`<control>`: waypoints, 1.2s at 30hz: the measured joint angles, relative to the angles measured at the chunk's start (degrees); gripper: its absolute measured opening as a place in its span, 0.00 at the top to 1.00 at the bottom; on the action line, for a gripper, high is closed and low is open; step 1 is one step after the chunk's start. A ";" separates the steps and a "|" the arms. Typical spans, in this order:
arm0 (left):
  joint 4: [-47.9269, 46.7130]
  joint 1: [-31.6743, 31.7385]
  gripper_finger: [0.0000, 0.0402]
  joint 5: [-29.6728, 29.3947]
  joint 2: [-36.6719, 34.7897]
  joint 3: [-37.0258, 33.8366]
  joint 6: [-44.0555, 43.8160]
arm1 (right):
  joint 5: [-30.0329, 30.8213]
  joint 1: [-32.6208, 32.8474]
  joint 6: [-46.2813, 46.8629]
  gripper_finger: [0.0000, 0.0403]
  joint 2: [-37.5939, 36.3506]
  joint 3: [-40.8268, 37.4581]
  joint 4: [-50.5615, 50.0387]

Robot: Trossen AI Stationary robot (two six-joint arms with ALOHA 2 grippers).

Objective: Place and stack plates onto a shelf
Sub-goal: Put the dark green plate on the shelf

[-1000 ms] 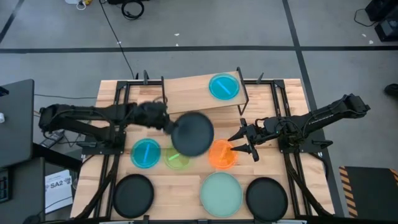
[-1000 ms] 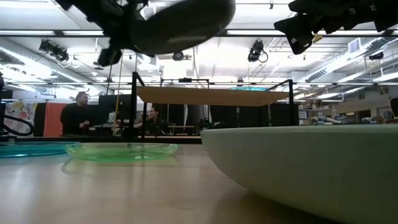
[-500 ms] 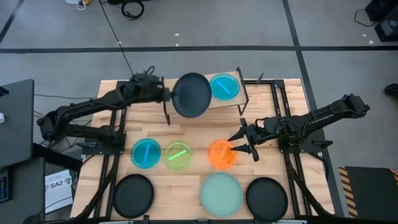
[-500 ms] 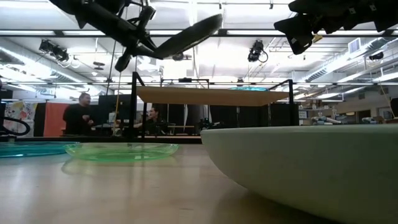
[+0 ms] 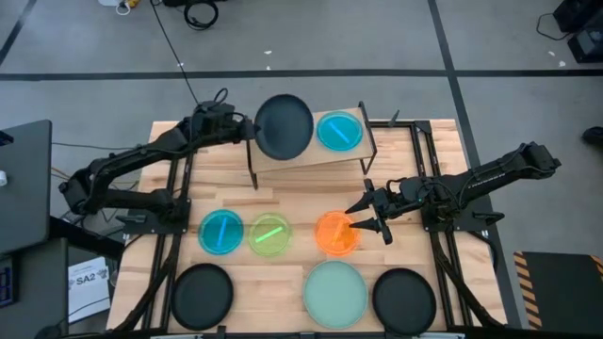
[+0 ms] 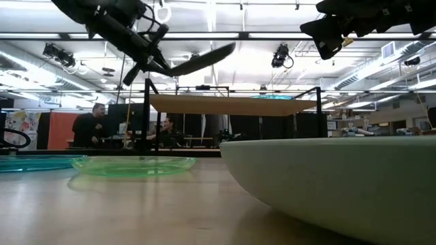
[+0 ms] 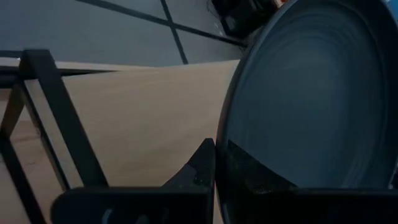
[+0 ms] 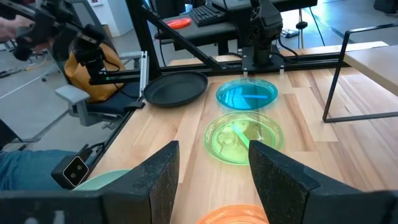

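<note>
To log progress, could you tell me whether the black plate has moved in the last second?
Yes. The left gripper carried the black plate from above the green plate to over the shelf.

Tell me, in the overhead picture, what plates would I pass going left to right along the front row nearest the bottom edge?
Left to right: a black plate → the pale mint green plate → another black plate. All three lie flat on the slatted table, apart from each other.
</note>
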 joint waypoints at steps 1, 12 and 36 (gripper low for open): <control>-0.07 0.00 0.96 -0.02 0.82 0.00 -0.02 | 0.00 0.00 0.00 0.51 0.01 0.00 0.00; -0.74 1.10 0.96 -0.45 4.68 -0.02 -0.02 | 0.00 0.00 0.00 0.51 -0.01 0.00 -0.01; -3.56 1.07 0.93 -4.91 4.64 -0.02 1.45 | 0.00 0.00 -1.29 0.51 -0.01 0.00 0.00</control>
